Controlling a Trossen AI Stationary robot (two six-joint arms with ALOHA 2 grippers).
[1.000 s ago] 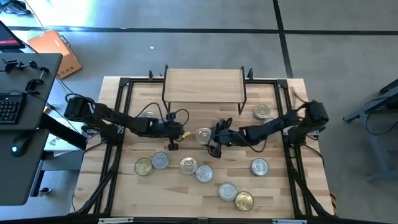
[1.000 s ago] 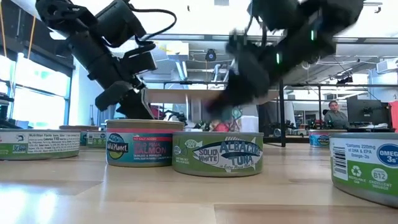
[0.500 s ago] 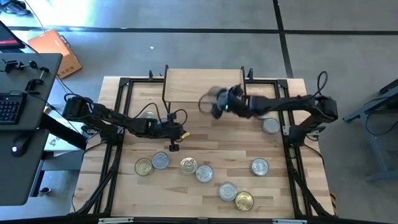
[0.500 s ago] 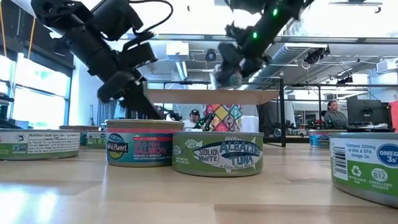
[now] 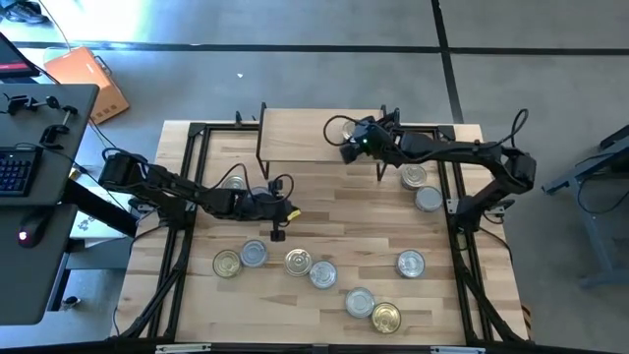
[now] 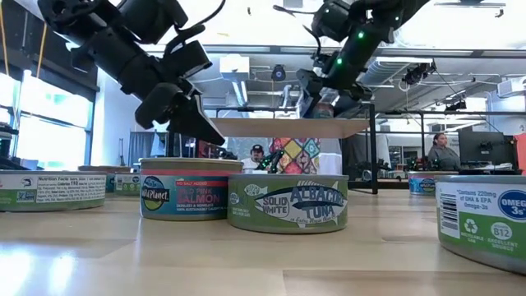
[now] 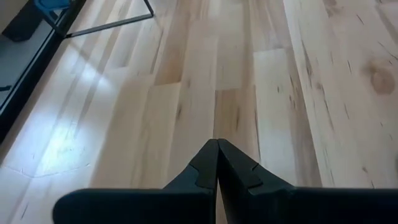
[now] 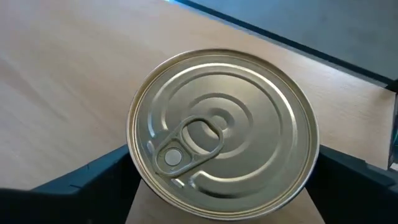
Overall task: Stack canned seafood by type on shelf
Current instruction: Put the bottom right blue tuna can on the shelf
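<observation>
The slat tabletop (image 5: 324,231) is the widest thing under both arms. The shelf (image 5: 295,136) stands at its far edge, directly beneath the right gripper (image 5: 346,140). The shelf carries one tin (image 8: 222,130), a sealed silver can with its pull ring flat on the lid. It lies inside the right gripper's reach, resting on the board's right half. I cannot tell whether that gripper is pinching the tin or has let it go.

The left gripper (image 7: 217,144) hangs low over bare wood in front of the shelf, well to the left of the right gripper, pressed together and holding nothing.

I count eleven tins on the tabletop, so twelve in all. Two (image 5: 414,177) (image 5: 428,199) sit close together below the right arm, back from its gripper toward the arm's base. Two lie half hidden behind the left arm's wrist. Four run in a row nearer to me than the left gripper (image 5: 227,264) (image 5: 254,254) (image 5: 298,262) (image 5: 322,274). Two more (image 5: 359,301) (image 5: 385,316) touch near the front edge, and one (image 5: 410,264) lies alone, well apart from either gripper. At least three lids look gold-tinted.

In the low view one label reads pink salmon (image 6: 184,191), and the can touching it reads solid white albacore tuna (image 6: 287,204).
</observation>
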